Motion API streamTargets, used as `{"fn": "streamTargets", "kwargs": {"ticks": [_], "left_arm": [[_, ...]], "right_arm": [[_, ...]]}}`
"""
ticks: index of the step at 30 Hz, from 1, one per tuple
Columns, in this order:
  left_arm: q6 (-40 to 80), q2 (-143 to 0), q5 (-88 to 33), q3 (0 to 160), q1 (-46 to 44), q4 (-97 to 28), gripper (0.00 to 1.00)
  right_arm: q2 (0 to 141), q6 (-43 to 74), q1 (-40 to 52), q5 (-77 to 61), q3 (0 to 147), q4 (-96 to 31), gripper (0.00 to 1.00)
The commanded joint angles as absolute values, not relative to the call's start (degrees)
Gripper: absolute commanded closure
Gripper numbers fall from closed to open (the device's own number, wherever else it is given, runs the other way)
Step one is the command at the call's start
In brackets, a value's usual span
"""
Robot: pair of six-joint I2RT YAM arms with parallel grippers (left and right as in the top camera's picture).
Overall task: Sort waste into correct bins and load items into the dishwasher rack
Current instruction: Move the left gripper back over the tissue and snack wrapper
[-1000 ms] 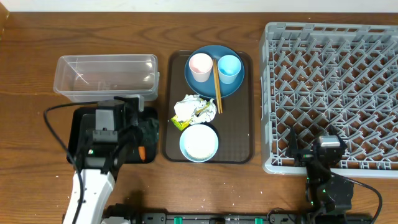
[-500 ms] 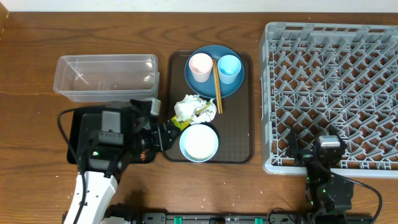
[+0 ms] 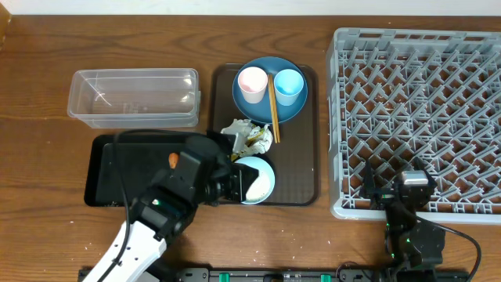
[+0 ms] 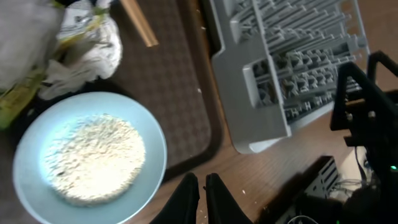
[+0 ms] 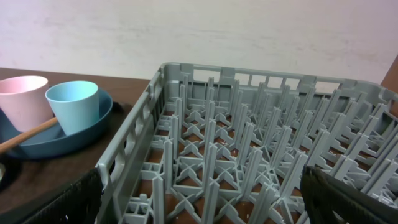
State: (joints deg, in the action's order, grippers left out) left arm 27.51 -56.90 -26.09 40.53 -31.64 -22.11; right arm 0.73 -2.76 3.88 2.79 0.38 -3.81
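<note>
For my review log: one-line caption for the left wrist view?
Left gripper, jaws shut, near the rice-filled bowl on the brown tray, wrapper beside it.

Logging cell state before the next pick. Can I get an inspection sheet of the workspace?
Surface: wooden table, a few white specks near its front edge.
Job's things: brown serving tray holds the dark-blue plate with pink cup and light-blue cup; chopsticks across the plate's rim; wrapper; bowl with rice. Carrot piece in black tray. Clear tub and rack empty.
Clutter: nothing seen.
Grippers: left gripper shut, holding nothing, just off the bowl's rim; right gripper open at the rack's near edge.
Cables: black cable loops over the black tray.
Surroundings: pale wall.
</note>
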Motion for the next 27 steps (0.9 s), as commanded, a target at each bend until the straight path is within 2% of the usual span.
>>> {"fn": "streamTargets", "kwargs": {"ticks": [1,5,8,11,15,27], "left_arm": [[28.38,-57.30,-23.64,41.32,-32.34,-21.37,0.91],[28.38,-58.00,-20.53,41.32,-32.75,-21.06,0.91],[28.34,-58.39,-13.41,41.47,-32.80,-21.06,0.91],[27.07,-59.18,-7.49,42.33,-32.71,-21.04,0.85],[23.90,-62.37,-2.98,43.83,-32.69,-20.23,0.85],[18.87,-73.23,-0.34,44.56,-32.69,-10.28,0.83]], "right_arm": [[0.64,-2.85,4.91,2.96,0.30,-4.03,0.01],[0.64,-2.85,4.91,2.96,0.30,-4.03,0.01],[0.64,-2.85,4.91,2.96,0.30,-4.03,0.01],[0.64,-2.85,4.91,2.96,0.30,-4.03,0.01],[0.64,-2.85,4.91,2.96,0.30,-4.03,0.01],[0.64,-2.85,4.91,2.96,0.30,-4.03,0.01]]}}
